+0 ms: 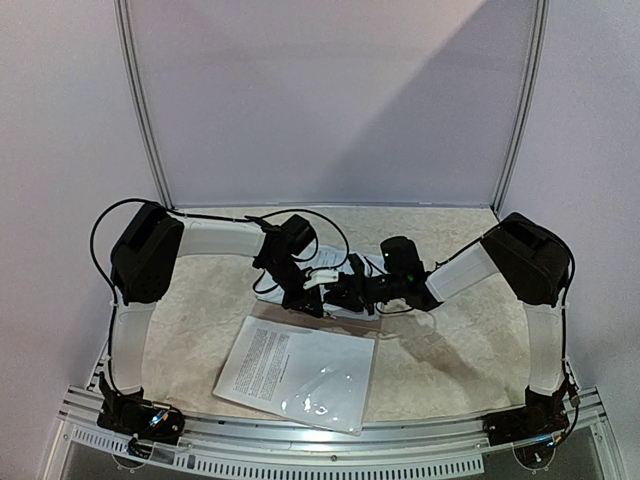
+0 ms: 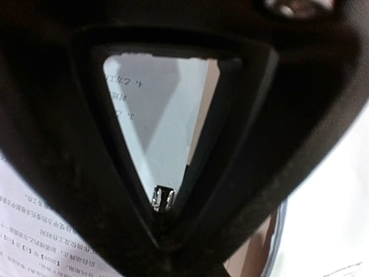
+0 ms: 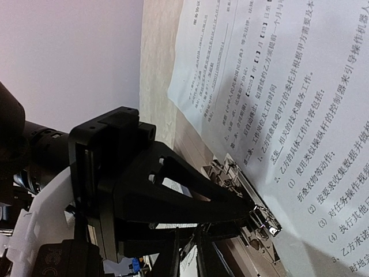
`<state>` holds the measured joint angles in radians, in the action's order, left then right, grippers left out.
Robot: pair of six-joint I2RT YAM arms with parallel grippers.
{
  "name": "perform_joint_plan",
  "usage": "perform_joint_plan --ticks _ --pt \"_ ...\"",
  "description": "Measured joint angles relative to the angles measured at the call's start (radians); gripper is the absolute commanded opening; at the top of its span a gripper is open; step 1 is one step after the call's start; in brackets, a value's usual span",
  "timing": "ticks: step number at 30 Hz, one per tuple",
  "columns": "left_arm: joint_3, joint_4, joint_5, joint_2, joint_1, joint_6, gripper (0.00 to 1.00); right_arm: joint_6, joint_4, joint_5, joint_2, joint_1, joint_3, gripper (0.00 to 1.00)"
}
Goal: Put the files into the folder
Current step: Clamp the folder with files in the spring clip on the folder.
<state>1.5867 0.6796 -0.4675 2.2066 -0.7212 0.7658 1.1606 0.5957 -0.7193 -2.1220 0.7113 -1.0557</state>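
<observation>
- Right wrist view: the left gripper (image 3: pixel 258 214) comes in from the left with both fingertips drawn together on the lever of the metal clip (image 3: pixel 230 176). I judge it clenched on that clip.
- The clip sits on the brown folder (image 3: pixel 190 147), which lies flat. The files (image 3: pixel 300 127), sheets of printed text, rest on the folder leaf with their edge right at the clip. Whether that edge is under the clip's bar cannot be told.
- Left wrist view: the gripper's own black fingers fill the picture at close range. A small piece of metal shows where they meet, with printed paper beneath, which fits a hold on the clip.
- Top external view: both arms meet over the far edge of the sheets. The right gripper (image 1: pixel 352 292) is just beside the left, lost in a dark cluster, so I cannot tell if its fingers are released or clenched.
- The sheets lie at the near middle of the table (image 1: pixel 450 340), and no cover leaf lies over them.
- Assessment: the sheets are placed on the folder. By my judgement, what is left is securing them under the clip and closing the cover.
</observation>
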Motion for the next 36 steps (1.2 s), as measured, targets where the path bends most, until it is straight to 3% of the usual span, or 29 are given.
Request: perform_joint_plan --ticks 26,33,36 --pt "0.000 0.001 0.000 0.000 0.000 0.002 0.00 0.002 -0.023 -0.025 0.001 0.002 0.000 0.18" --pt "0.000 0.001 0.000 0.000 0.000 0.004 0.00 0.003 -0.014 -0.029 0.005 0.005 0.000 0.04" --pt "0.000 0.002 0.002 0.000 0.000 0.005 0.07 0.002 -0.013 -0.028 0.008 0.006 0.000 0.03"
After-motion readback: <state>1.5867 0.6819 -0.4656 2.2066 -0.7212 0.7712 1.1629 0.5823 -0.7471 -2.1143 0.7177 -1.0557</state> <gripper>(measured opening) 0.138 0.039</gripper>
